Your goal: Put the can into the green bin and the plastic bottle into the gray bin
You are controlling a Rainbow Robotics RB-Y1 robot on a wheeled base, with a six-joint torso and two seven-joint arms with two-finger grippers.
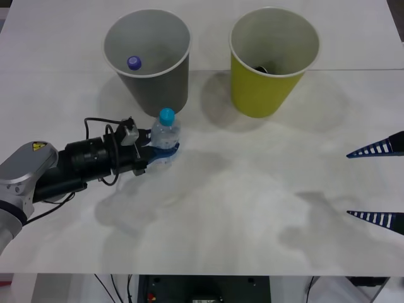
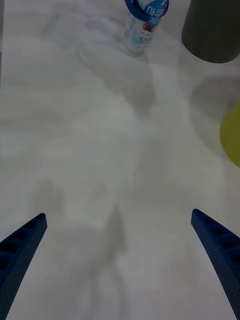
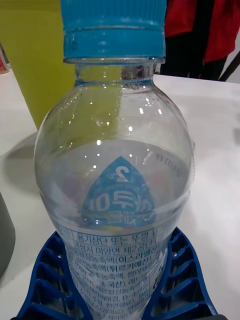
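At 9 o'clock on desk (image 1: 252,208), left gripper (image 1: 163,153) jaws clamped on upright plastic bottle (image 1: 165,136), just below gray bin (image 1: 151,63), right gripper (image 1: 379,183) at 3 o'clock, jaws apart.

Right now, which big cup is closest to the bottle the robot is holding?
The gray bin. The plastic bottle, clamped in the left gripper, stands right in front of it, while the green bin sits farther off toward the robot's right.

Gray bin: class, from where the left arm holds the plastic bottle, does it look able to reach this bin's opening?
Probably yes. The left gripper clasps the upright plastic bottle right beside the gray bin, with nothing between them. It would have to lift above the rim first.
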